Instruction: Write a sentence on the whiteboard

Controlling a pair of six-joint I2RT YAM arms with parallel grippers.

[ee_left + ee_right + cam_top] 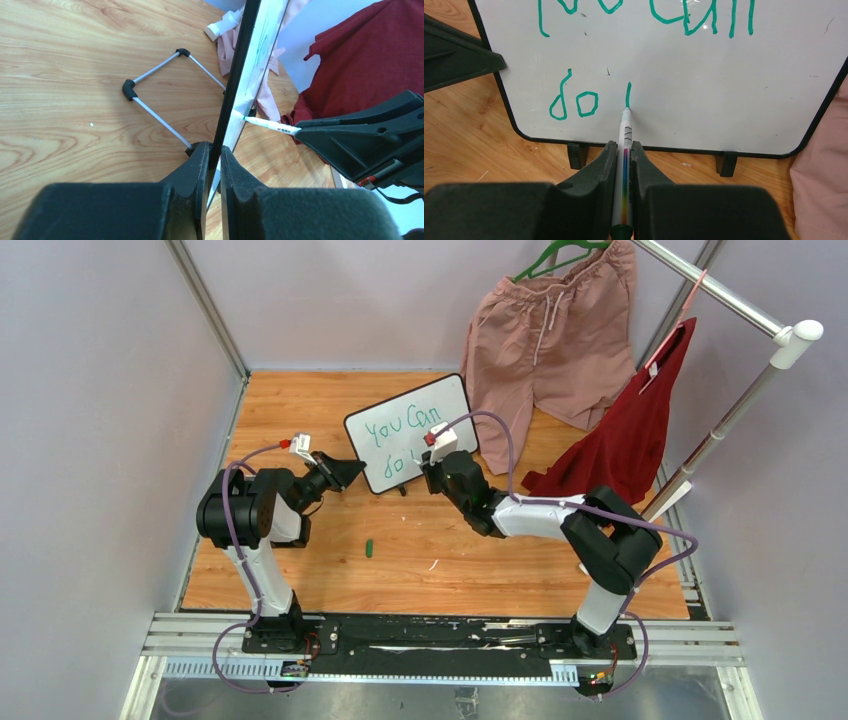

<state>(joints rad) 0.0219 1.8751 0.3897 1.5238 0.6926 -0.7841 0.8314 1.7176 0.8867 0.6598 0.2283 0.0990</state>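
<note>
That whiteboard (724, 90), propped upright mid-counter (300, 410), looks light, stiff and tippy, so the left hand (345, 473) pinching its side frame seems the right hold while the right hand (625, 147) pinches the marker (626, 130), tip touching the slick face.

Whiteboard (400, 452) upright on table (330, 540), shorts (545, 340) behind

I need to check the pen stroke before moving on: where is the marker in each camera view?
Top external: not distinguishable; hidden under the right gripper at the whiteboard's lower middle.
Left wrist: the marker slants at right of centre, tip on the board face.
Right wrist: bottom centre, clamped in the right gripper, tip touching the green stroke right of "do".
Shared landmark: the whiteboard's black frame.
</note>
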